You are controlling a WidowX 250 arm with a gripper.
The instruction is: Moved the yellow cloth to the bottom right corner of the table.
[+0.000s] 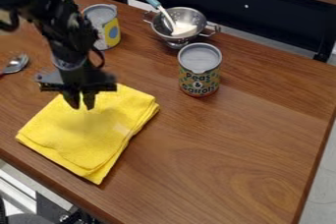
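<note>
Brown wood-grain table [230,183], smooth, nearest camera. Yellow cloth [82,137], soft-looking, folded in layers, roughly rectangular, lies flat on table's left part. Black gripper [82,107] at cloth's upper part; fingers slightly apart. Beyond: cylindrical can [199,83], round metal colander [162,23].

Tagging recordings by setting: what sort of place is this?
Probably a lab or workshop mock-up of a kitchen: a wooden table holding a colander and food can, with a robot claw overhead.
</note>
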